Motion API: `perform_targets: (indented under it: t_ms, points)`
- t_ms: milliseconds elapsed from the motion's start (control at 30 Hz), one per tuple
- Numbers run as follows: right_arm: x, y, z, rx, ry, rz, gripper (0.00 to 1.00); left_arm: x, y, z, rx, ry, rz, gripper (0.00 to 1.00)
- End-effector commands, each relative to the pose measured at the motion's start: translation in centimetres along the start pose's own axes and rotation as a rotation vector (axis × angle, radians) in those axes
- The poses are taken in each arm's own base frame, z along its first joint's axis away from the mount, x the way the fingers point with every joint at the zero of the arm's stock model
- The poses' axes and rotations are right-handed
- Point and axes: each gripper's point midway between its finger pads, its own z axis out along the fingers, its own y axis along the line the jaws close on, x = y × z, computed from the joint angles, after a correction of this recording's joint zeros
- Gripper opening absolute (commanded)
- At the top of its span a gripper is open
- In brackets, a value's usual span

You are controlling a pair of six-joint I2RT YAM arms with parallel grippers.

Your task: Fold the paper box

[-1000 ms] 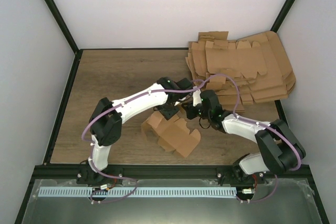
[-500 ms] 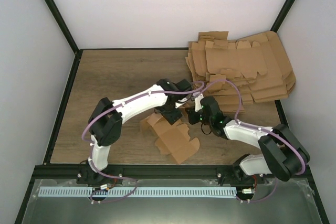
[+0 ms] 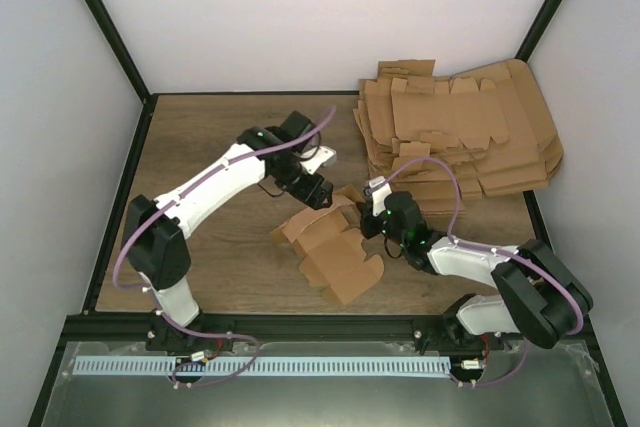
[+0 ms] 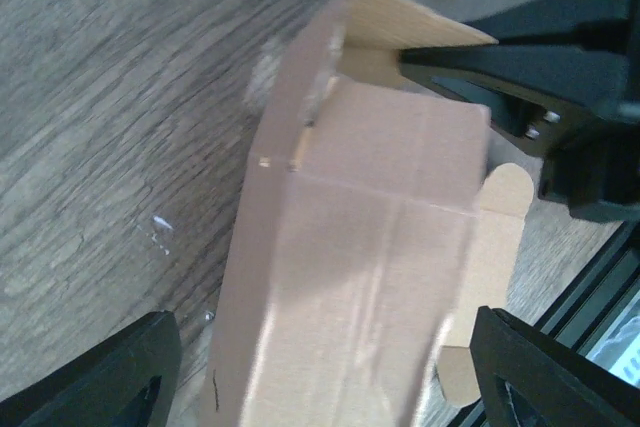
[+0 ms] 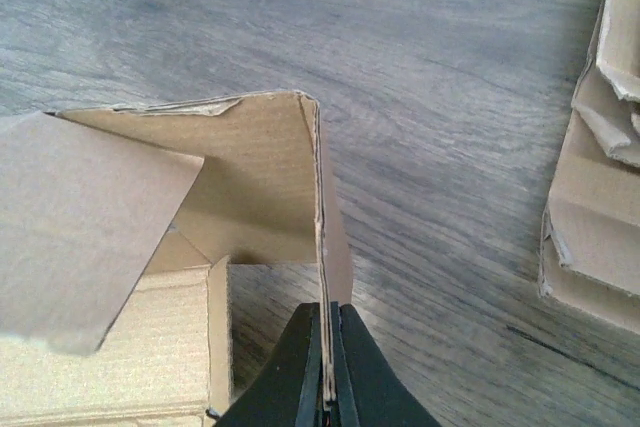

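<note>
Top external view: the paper box (image 3: 330,252) lies half-formed on the wood-grain table (image 3: 200,147), near the middle, front-left of the pile of flat sheets (image 3: 460,137). Its exact fold state is hard to read from here: creased panels and a scalloped front edge, flaps overlapping. The right gripper (image 3: 368,219) meets the box's back-right corner, but its wrist body hides the contact.

Right wrist view settles it. The right gripper (image 5: 325,372) is clamped tight on the thin upright edge of a box wall, with the black fingers pressed to either side of the cardboard. The box is cut off at the left and bottom borders. The inner wall shows fine corrugation lines, and a plain, smooth flap, slightly blurred, leans across the left. The pile's ragged layered edges are cropped at the right border (image 5: 600,197).

Left wrist view is blurry. The left gripper (image 4: 322,327) is spread wide and grasps nothing, only its two black tips showing at the bottom corners. The box (image 4: 370,267) lies between and beyond them, apart from both. Its bottom end is cut off. It is matte brown, with straight score lines and a rounded tab on its right side. The dark right gripper (image 4: 500,67) sits at the box's far corner.
</note>
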Motion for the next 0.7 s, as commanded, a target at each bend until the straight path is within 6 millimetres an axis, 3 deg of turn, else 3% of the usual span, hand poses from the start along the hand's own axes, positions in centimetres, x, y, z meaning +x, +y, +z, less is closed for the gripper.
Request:
perform_targets:
  t_ms: [0,200,467,667]
  points:
    - [-2.0,0.3,-0.4,0.013,-0.083,-0.044,0.01,-0.4,1.3,-0.3,0.116,-0.052,-0.047,0.81]
    - [-1.9,0.5,-0.3,0.008,-0.083,-0.055,0.01,-0.7,3.6,-1.2,0.088,-0.103,-0.081,0.78]
    - [-1.6,0.6,0.1,0.005,-0.068,-0.057,0.01,1.7,2.2,1.4,0.217,-0.013,-0.055,0.77]
    - [-1.5,0.6,0.1,0.007,-0.063,-0.055,0.01,2.9,1.7,2.9,0.240,0.037,-0.052,0.69]
